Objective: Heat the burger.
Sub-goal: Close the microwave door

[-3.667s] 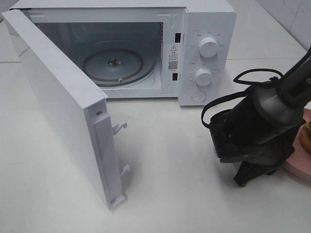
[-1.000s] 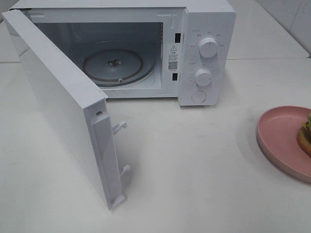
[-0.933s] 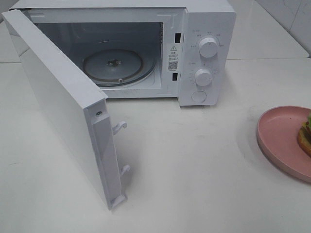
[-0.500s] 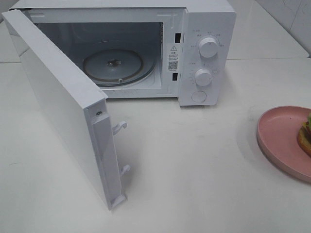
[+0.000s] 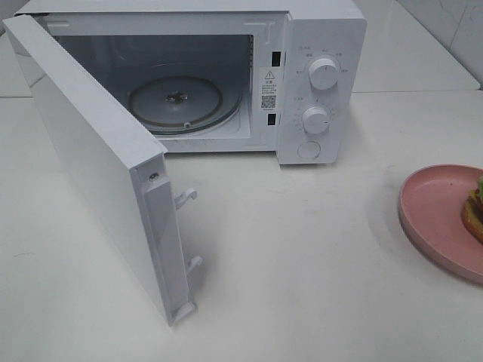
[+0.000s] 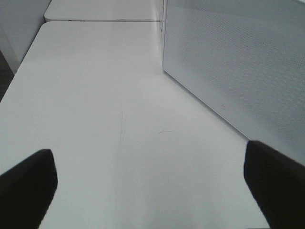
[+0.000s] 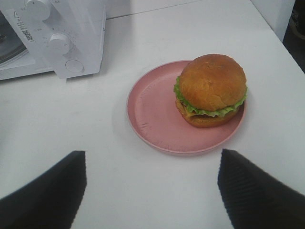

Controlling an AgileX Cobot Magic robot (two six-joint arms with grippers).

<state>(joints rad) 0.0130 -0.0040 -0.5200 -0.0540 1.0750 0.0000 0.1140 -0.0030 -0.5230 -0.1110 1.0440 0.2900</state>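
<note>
The burger [image 7: 211, 89], with a golden-brown bun and green lettuce, sits on a pink plate [image 7: 152, 119]. In the exterior high view only its edge [image 5: 475, 211] shows on the plate [image 5: 434, 211] at the right border. My right gripper [image 7: 152, 191] is open and empty, some way back from the plate. My left gripper [image 6: 152, 186] is open and empty over bare table beside the microwave door [image 6: 238, 71]. Neither gripper shows in the exterior high view.
A white microwave [image 5: 317, 75] stands at the back with its door [image 5: 98, 166] swung wide open toward the front left. Its glass turntable [image 5: 177, 102] is bare. The white table [image 5: 302, 264] lies between microwave and plate.
The right arm stood over the plate 3.7 s ago and has left the exterior high view. Nothing has moved in the last second.
</note>
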